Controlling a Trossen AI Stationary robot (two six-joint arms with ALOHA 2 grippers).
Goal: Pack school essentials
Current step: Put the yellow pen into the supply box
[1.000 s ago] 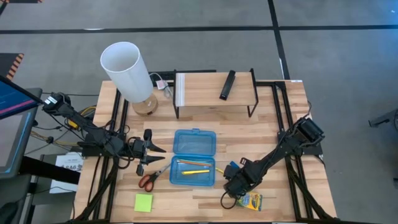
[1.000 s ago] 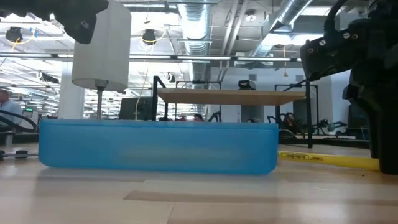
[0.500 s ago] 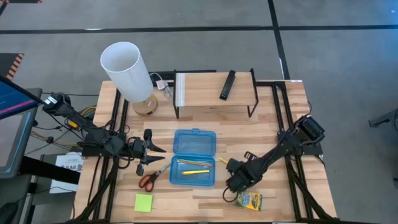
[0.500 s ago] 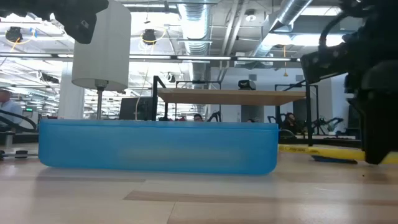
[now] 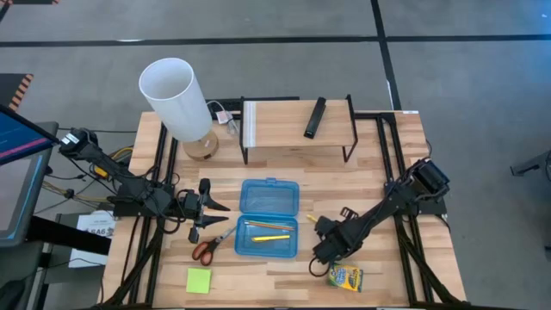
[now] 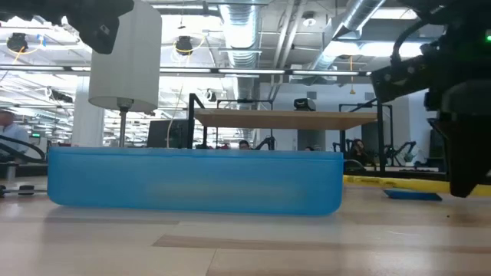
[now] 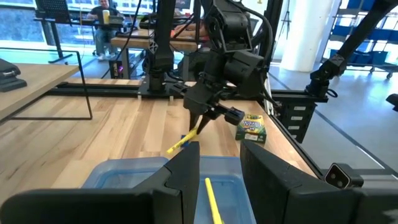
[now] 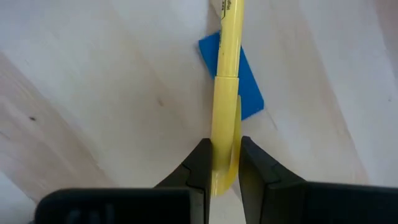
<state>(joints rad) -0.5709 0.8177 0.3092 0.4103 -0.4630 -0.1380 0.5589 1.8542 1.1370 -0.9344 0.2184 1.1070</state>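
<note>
My right gripper [image 5: 324, 234] is shut on a yellow highlighter [image 8: 226, 74] just right of the open translucent blue case [image 5: 269, 218], above a small blue eraser [image 8: 247, 87] that lies flat on the table. Two pencils [image 5: 269, 231] lie inside the case. My left gripper [image 5: 213, 215] waits open at the case's left, above the orange-handled scissors [image 5: 207, 246]. The lime-green sticky-note pad [image 5: 199, 280] lies near the front edge. The crayon box [image 5: 346, 277] lies flat in front of my right gripper. My right gripper pinches the yellow highlighter near one end [image 8: 225, 124] between its two fingers [image 8: 200, 163], which come from above and point down, across the pencil. The highlighter is lifted clear of the table [image 6: 391, 182] and slants slightly, its free end toward the case [image 7: 177, 145].
A wooden shelf on black legs [image 5: 297, 129] stands at the far side with a black remote [image 5: 315, 117] on it. A white-shaded lamp [image 5: 176, 99] stands at the far left. Bare wood shows between the case and the near edge.
My right gripper has risen and shifted a little toward the far edge, lifting the yellow highlighter off the table. The blue eraser now shows on the table under it.
</note>
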